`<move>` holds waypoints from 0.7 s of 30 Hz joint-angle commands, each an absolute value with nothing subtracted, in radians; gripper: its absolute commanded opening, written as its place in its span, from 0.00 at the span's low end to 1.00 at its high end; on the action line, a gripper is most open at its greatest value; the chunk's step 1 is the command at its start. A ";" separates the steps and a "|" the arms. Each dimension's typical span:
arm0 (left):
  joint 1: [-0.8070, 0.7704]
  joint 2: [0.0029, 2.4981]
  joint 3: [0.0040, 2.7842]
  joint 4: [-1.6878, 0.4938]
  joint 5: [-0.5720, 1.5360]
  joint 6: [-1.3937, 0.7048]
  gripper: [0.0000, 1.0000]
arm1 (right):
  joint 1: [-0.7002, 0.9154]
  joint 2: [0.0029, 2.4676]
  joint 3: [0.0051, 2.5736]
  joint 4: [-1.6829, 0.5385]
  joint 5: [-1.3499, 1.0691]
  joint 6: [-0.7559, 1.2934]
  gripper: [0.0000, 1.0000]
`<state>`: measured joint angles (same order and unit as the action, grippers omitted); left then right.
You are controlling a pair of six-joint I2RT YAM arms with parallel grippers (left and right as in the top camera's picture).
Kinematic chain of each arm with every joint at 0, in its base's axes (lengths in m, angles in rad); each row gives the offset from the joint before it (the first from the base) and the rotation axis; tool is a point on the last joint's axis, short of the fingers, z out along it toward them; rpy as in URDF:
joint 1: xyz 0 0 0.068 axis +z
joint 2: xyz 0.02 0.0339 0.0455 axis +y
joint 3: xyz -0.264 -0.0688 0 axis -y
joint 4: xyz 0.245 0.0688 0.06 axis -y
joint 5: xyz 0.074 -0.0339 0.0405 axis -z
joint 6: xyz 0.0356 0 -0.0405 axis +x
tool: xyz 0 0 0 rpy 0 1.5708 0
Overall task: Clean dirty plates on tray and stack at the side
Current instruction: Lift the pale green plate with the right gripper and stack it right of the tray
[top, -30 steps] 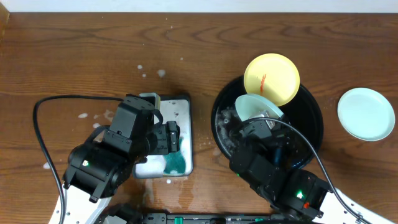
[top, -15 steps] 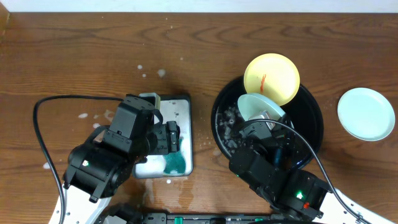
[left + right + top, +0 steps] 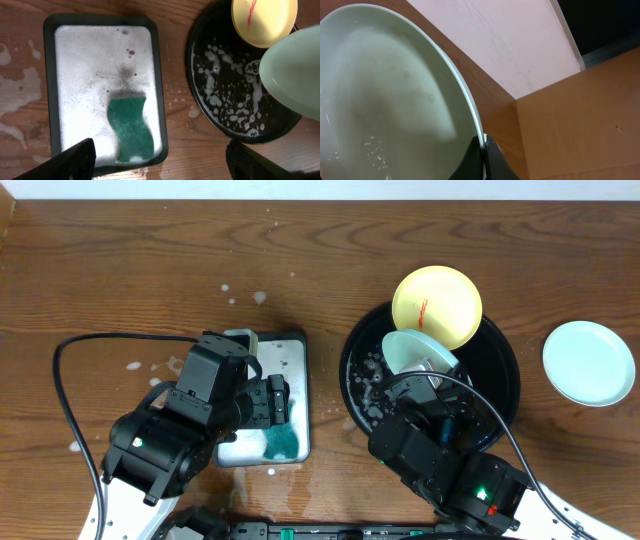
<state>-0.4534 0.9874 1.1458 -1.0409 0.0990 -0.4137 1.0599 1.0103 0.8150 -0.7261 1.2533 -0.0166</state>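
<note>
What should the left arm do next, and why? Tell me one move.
Probably lower the open left gripper onto the green sponge and close on it: the right gripper holds a mint plate tilted over the black tray, ready for wiping.

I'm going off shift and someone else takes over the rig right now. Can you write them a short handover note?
Left gripper: open, holding nothing, above the white tray, where the green sponge lies.
Right gripper: shut on the rim of a mint plate, held tilted and wet over the black tray.
Yellow plate: on the black tray's far rim, red smear showing.
Second mint plate: on the table, right of the black tray, no smear visible.
Done: apparently that one plate.
Left: finish the held plate, clean the yellow one, stack all three at the side.
</note>
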 commanded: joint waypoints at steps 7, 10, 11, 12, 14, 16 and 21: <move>-0.449 0.989 1.151 -1.043 0.097 -0.400 0.84 | 1.053 1.005 0.818 -0.707 1.250 0.065 0.01; -0.449 0.989 1.151 -1.043 0.097 -0.400 0.84 | 1.000 1.005 0.818 -0.707 1.141 0.130 0.01; -0.449 0.989 1.151 -1.043 0.097 -0.400 0.84 | 0.942 1.008 0.817 -0.707 1.020 0.195 0.01; -0.449 0.989 1.151 -1.043 0.097 -0.400 0.84 | 0.896 1.011 0.817 -0.709 0.923 0.232 0.01; -0.449 0.989 1.151 -1.043 0.097 -0.400 0.84 | 0.793 1.017 0.817 -0.710 0.724 0.293 0.01; -0.449 0.989 1.151 -1.043 0.097 -0.400 0.84 | 0.657 1.019 0.817 -0.710 0.507 0.353 0.01; -0.449 0.989 1.151 -1.043 0.097 -0.400 0.84 | 0.242 1.019 0.821 -0.696 0.035 0.341 0.01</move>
